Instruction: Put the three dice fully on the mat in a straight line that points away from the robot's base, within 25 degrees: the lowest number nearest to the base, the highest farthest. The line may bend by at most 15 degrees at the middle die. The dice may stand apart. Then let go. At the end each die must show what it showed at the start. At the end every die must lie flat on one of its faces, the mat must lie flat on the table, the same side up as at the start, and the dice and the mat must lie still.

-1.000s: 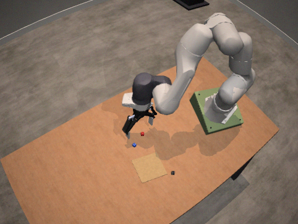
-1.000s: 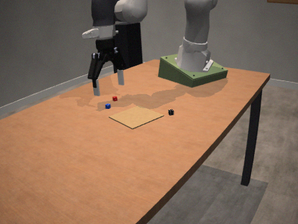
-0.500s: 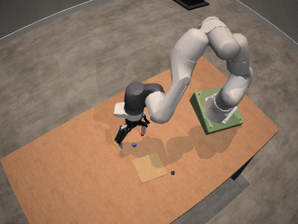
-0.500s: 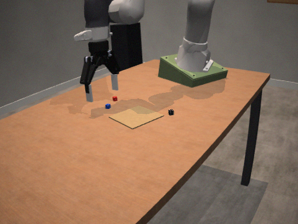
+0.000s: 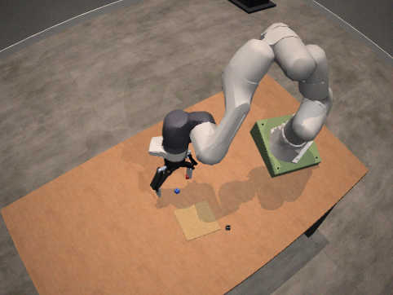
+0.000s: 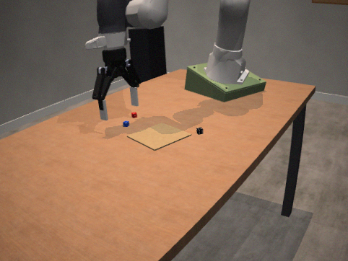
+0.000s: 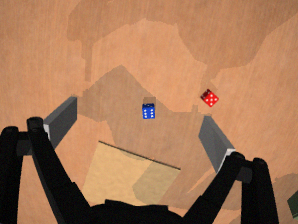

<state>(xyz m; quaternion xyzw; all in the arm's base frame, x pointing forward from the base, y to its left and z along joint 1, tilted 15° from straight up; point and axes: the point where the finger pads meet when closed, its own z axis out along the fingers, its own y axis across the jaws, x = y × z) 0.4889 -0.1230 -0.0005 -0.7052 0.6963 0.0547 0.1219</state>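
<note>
Wrist view: spread, empty gripper (image 7: 140,137) hovers above the blue die (image 7: 148,111).
All three dice lie off the mat (image 5: 192,225), mid-worktop; judged next: descend, pinch blue squarely.

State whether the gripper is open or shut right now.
Open. The gripper has its fingers spread wide above the table, with nothing between them.

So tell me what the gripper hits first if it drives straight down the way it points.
It can't be told for sure whether it's the blue die, which lies between the open gripper's fingers on the table; depth is unclear, so a fingertip might touch the wood beside it first.
</note>
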